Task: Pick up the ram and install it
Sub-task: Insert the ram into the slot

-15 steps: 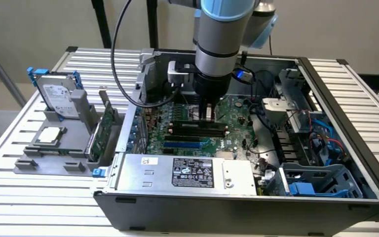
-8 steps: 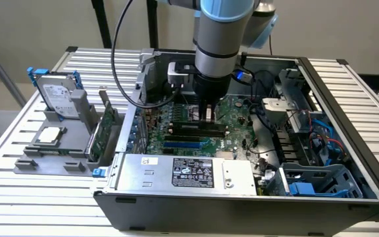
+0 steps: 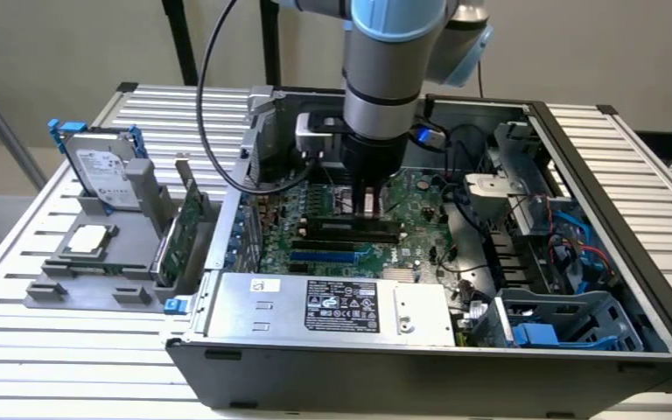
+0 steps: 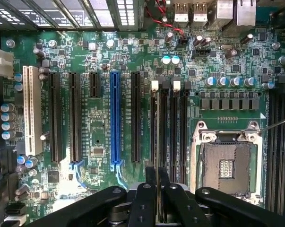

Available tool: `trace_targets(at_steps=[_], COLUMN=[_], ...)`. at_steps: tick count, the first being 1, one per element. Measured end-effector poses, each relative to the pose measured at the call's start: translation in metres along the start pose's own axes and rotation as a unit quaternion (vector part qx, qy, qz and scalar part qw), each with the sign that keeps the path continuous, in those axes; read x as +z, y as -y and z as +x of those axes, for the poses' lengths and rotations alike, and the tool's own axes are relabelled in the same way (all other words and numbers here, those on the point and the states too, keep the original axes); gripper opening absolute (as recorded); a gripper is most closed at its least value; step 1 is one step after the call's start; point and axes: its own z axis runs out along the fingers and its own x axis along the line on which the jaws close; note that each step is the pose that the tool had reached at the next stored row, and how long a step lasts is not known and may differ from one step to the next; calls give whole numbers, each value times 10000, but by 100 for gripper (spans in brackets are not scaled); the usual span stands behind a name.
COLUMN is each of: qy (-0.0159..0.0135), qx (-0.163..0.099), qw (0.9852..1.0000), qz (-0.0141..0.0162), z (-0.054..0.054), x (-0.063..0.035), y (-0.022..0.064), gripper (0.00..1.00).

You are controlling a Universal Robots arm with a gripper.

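Black two-fingered gripper [image 4: 157, 198] on the grey arm is lowered inside the open black computer case [image 3: 430, 367], its fingers closed on the slim green ram stick [image 4: 157, 142] seen edge-on. That stick stands upright in line with one of the black memory slots [image 4: 173, 127] (beside the empty silver processor socket [image 4: 226, 165]) on the green motherboard [image 4: 99, 137].

Slatted table [image 3: 32, 346] under computer case [image 3: 430, 367]
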Motion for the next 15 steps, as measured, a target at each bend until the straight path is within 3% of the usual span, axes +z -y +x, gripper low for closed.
trace_targets(at_steps=[7,15], qy=[-65,-83], qx=[-1,-1], qw=[10000,9999], qz=[41,57], z=[1,-37], x=[19,26], y=[-19,-31], gripper=[0,0])
